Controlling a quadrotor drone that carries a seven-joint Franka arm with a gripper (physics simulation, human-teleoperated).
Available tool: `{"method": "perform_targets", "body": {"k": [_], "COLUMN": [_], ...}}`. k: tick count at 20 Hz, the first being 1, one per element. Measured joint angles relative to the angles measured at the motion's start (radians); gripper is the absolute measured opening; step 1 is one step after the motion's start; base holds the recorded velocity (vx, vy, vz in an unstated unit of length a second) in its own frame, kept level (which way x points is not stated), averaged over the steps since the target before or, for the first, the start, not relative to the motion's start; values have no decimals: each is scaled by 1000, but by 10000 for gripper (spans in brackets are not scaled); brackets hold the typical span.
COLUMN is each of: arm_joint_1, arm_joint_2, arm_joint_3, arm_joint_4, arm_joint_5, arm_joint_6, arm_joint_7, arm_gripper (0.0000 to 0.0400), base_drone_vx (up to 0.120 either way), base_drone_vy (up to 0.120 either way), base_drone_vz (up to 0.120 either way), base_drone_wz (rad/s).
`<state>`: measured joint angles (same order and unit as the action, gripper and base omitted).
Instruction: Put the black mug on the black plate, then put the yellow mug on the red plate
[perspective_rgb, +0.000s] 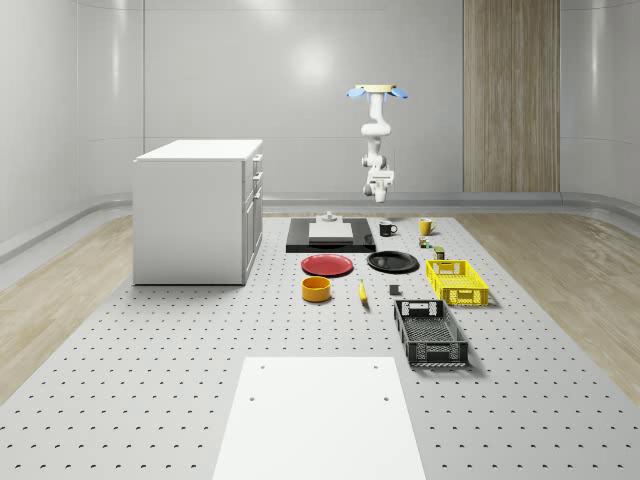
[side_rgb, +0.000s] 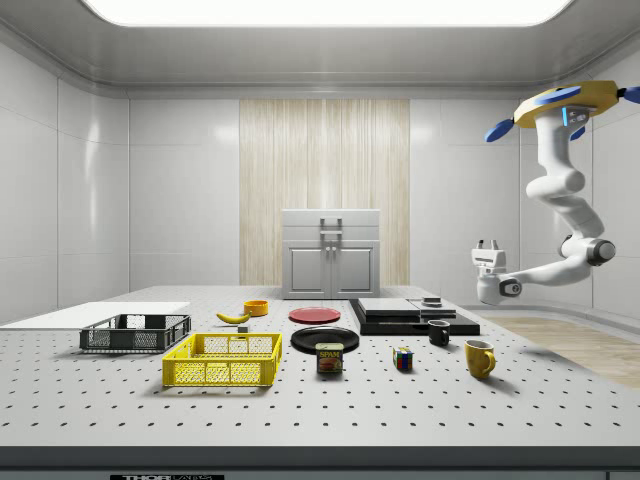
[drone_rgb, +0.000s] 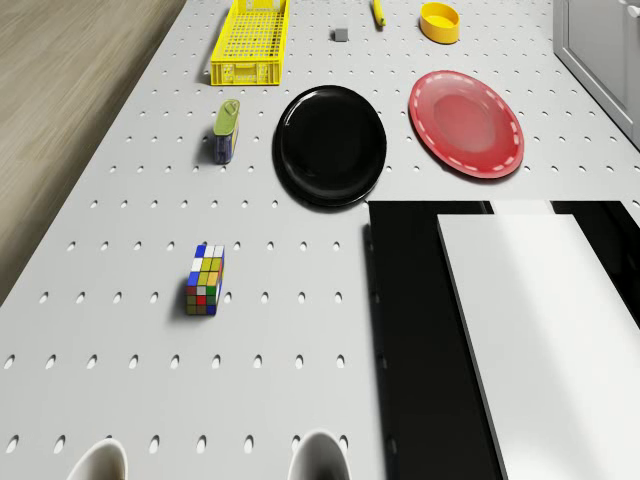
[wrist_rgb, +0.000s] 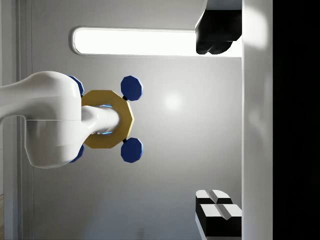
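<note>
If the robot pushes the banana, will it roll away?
Probably not far. The banana is curved and lies flat on the table, so it would likely spin or slide. It looks small and light next to the orange bowl.

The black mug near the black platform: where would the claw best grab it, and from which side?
Probably by the rim wall, coming from straight above. The black mug stands upright with its mouth open upward, so one finger can slip inside and one outside. Its handle sticks out sideways, toward the whole-scene view's right, so grip the wall away from it. The claw hangs higher up, beyond the mug.
</note>
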<state>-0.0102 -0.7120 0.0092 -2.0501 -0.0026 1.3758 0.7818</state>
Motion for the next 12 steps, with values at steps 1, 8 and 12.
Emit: {"method": "perform_targets", "body": {"k": [1,8,12], "arm_joint_1": [0,-4,-9], "arm_joint_2": [-1,-4,-7], "arm_joint_3": [1,13,29], "arm_joint_4": [-1,-4,-7], "arm_joint_5": [-1,-17,-40], "arm_joint_6": [1,6,9], "arm_joint_7": [0,2,5], "arm_gripper": [400,400,400], "base_drone_vx": [120,74,30], "base_drone_vy": [0,0,0], "base_drone_vz": [0,0,0], "base_drone_wz": [0,0,0]}}
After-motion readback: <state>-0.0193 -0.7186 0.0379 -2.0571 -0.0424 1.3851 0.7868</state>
